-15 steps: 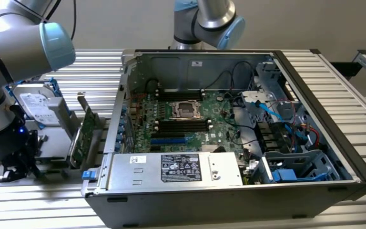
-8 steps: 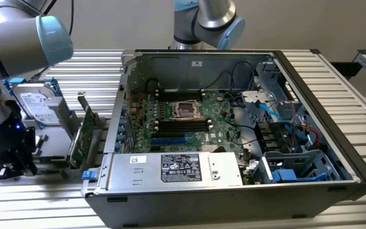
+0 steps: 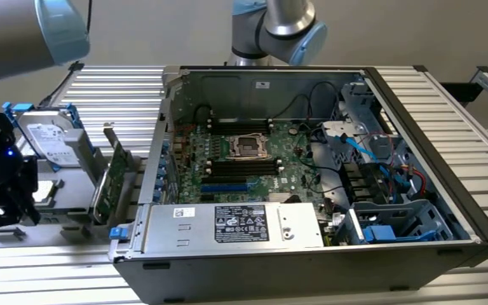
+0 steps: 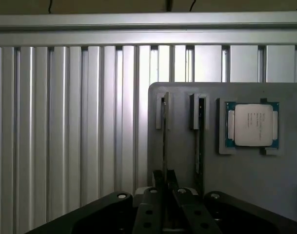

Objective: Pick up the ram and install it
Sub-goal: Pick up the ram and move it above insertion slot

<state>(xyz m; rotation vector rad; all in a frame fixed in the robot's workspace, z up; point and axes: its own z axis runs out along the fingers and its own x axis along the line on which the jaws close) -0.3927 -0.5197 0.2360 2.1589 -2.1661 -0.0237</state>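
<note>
The ram (image 4: 165,136) shows edge-on in the wrist view as a thin stick lifted above its slot in the grey holder tray (image 4: 265,185). Its near end runs between my gripper's (image 4: 165,176) dark fingers (image 4: 157,181), which press against it from both sides. In the exterior view the gripper (image 3: 7,206) hangs low over the holder (image 3: 66,190) at that view's left, beside the open computer case (image 3: 253,254). The black memory slots (image 3: 242,166) lie on the motherboard inside the case.
A second thin board (image 4: 200,146) stands in the neighbouring slot, and a processor chip (image 4: 250,125) rests in a pocket beyond it. A wider green expansion card (image 3: 108,181) and a hard drive (image 3: 47,136) stand on the holder. Ribbed aluminium table (image 4: 65,122) surrounds everything.
</note>
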